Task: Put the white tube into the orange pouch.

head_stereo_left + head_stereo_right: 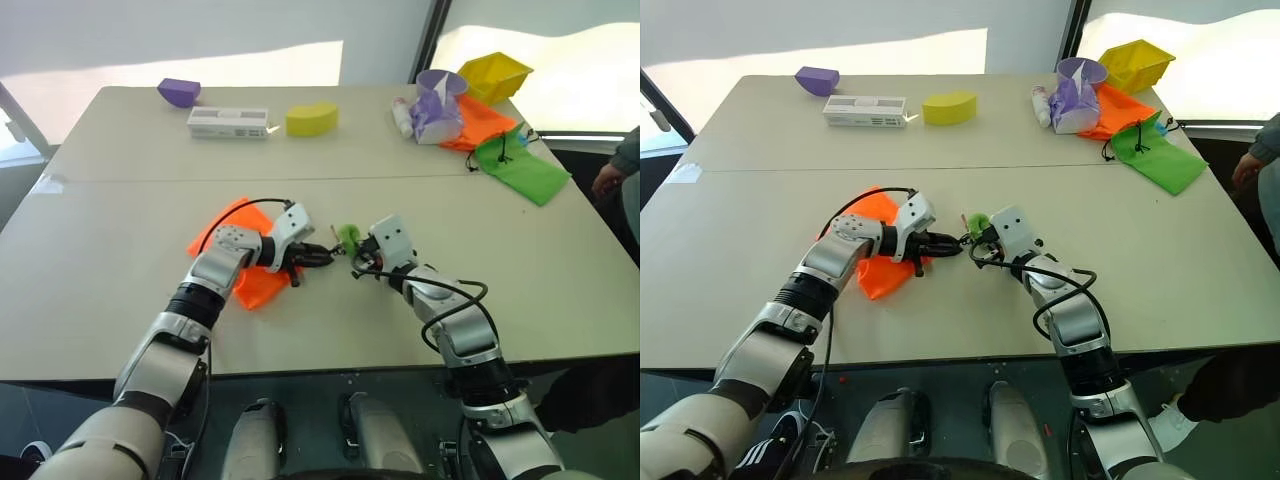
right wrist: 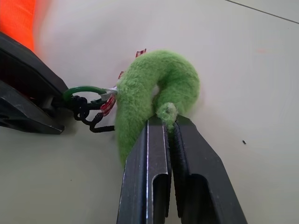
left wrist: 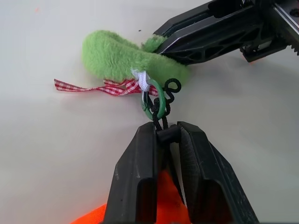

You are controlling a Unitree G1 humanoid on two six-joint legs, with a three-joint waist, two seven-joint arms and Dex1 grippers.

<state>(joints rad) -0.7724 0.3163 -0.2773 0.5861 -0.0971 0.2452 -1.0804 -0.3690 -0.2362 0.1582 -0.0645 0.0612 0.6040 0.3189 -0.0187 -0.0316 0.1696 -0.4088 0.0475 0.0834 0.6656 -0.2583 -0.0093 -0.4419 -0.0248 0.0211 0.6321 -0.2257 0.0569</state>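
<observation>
Orange pouch (image 1: 262,285) cord pinched by left gripper (image 3: 169,135), wrist turned inward

Each arm (image 1: 190,310) has silver-grey shells with black joints. A black cable (image 1: 455,300) loops outside. Both grippers have flat black ribbed fingers (image 3: 140,182).

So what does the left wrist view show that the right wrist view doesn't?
Left wrist view alone: the red-checked ribbon's whole tail trailing across the pale tabletop. Right wrist view alone: the right tool shut on a nub of the fuzzy green plush charm. Both share the charm, the small green ring and the bright neon-orange fabric pouch.
</observation>
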